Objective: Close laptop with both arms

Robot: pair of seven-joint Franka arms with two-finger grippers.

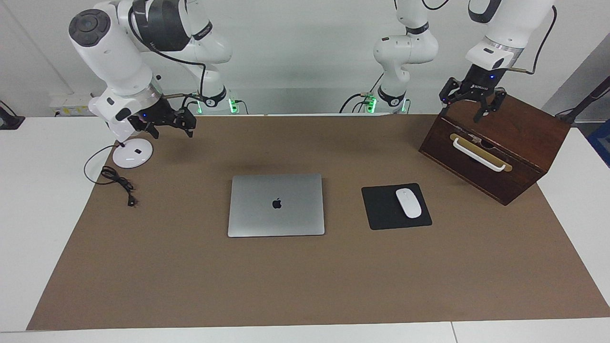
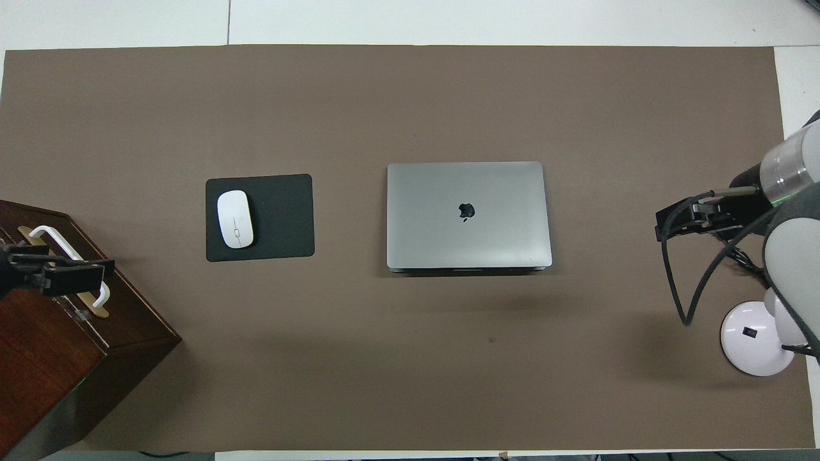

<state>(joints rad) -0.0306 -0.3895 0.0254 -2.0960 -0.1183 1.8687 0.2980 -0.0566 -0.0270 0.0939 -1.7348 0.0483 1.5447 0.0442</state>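
Note:
The silver-grey laptop [image 1: 276, 205] lies flat on the brown mat with its lid down and the apple logo facing up; it also shows in the overhead view [image 2: 467, 214]. My left gripper [image 1: 472, 105] hangs open and empty over the wooden box, well away from the laptop; in the overhead view the left gripper [image 2: 90, 272] is over the box's handle. My right gripper [image 1: 174, 127] is open and empty, up in the air over the mat beside the lamp base; it shows at the edge of the overhead view [image 2: 663, 223].
A black mouse pad [image 1: 381, 212] with a white mouse [image 1: 409, 203] lies beside the laptop toward the left arm's end. A dark wooden box [image 1: 519, 138] with a white handle stands there too. A white lamp base [image 1: 132, 153] and black cable [image 1: 118, 183] sit at the right arm's end.

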